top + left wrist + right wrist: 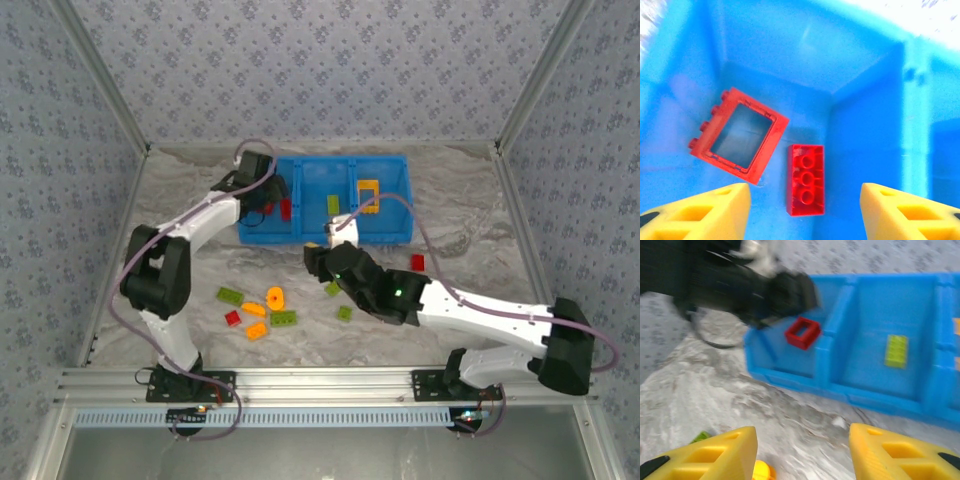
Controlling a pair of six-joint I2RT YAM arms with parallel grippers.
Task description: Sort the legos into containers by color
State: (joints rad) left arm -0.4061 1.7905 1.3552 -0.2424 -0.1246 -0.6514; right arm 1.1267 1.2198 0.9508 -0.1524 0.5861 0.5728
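My left gripper (805,212) hangs open inside the left compartment of the blue bin (865,125), with a red brick (805,179) lying underside-up on the floor between and beyond its fingers. A red frame (739,135) lies beside it. From above, the left gripper (265,200) is over that compartment (262,232). My right gripper (802,455) is open and empty, over the table in front of the bin (840,390); an orange ring (762,471) sits by its left finger. The middle compartment holds a lime brick (896,350), the right one an orange piece (368,190).
Loose legos lie on the marble table: green (229,295), red (232,318), the orange ring (275,297), green (283,319), orange (256,331), green (344,312) and a red one (417,262) near the bin's right end. The right gripper (320,258) is just in front of the bin.
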